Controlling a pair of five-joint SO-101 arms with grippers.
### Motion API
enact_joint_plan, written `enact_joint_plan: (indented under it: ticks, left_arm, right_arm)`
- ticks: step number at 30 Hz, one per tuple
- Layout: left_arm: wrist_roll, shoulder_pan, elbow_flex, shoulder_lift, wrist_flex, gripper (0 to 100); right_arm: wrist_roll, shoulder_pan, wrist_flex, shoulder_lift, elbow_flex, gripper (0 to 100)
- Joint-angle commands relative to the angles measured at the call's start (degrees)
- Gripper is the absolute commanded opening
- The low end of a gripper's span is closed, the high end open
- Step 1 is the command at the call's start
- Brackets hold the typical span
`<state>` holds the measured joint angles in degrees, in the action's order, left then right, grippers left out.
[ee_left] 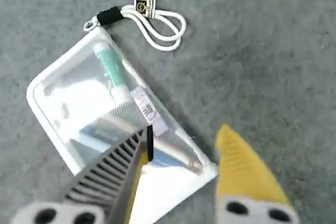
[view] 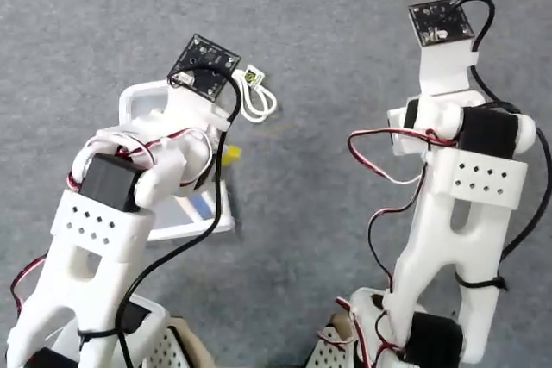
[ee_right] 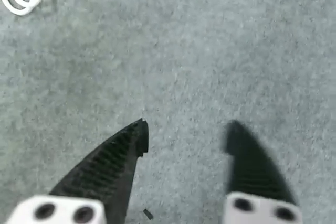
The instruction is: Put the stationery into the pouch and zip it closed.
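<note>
On grey felt worktop [ee_left: 273, 51], under the left pincer [ee_left: 185, 135], jaws apart: pouch [ee_left: 68, 103], a flat rectangle of translucent mesh with white-bound edges. Stationery inside: green-barrelled pen [ee_left: 111, 72] and further pale sticks. White cord loop [ee_left: 160, 24] at one corner. Loading looks done; zip possibly closed, hard to tell. Right pincer [ee_right: 187, 129], jaws apart, over felt, well apart from pouch.

No text legible.
- Tag [ee_left: 144, 4], white, on the cord [ee_left: 164, 31] at the pouch [ee_left: 48, 88] corner: small dark and yellow mark, unreadable.
- Label [ee_left: 146, 107] wrapped on an eraser [ee_left: 111, 67] inside the pouch: fine print, too small to make out.
</note>
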<state>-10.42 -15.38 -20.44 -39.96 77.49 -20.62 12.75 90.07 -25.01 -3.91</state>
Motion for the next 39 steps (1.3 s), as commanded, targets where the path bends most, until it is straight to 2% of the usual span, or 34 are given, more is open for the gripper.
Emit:
enact_joint_plan:
  ticks: [1, 2, 11, 15, 21, 26, 30, 36, 39]
  left_arm:
    - [-0.09, 2.15, 2.59, -0.62, 0.53, 5]
    - [-0.09, 2.68, 2.51, -0.62, 0.62, 3]
    - [0.00, 6.37, 2.33, -0.62, 6.68, 3]
    - [0.00, 13.49, 0.22, -4.40, 5.01, 3]
    - [-0.44, 24.31, -22.02, -15.65, -7.12, 3]
    - [-0.44, 31.16, -39.69, -19.78, -16.62, 3]
    - [-0.18, 31.96, -45.93, -23.47, -18.90, 3]
    - [-0.44, 31.87, -53.23, -33.32, -20.75, 3]
    - [-0.53, 31.78, -58.59, -39.12, -20.84, 3]
  right_arm:
    - [0.26, -0.09, 0.18, -3.47, 1.71, 3.6]
    - [0.18, -0.09, 0.09, -4.26, 1.63, 4.7]
    - [0.18, -0.09, 0.00, -10.42, -3.12, 4.9]
    - [0.18, -0.26, -0.26, -16.22, -9.36, 4.9]
    - [-0.26, 0.00, -5.80, -26.07, -22.29, 5.0]
    - [-0.26, 2.99, -12.57, -27.91, -35.82, 5.0]
    - [0.00, 6.24, -15.65, -28.53, -43.82, 5.0]
    - [-0.35, 6.33, -16.88, -31.34, -53.67, 5.0]
    - [-0.35, 6.59, -24.70, -33.80, -60.35, 5.0]
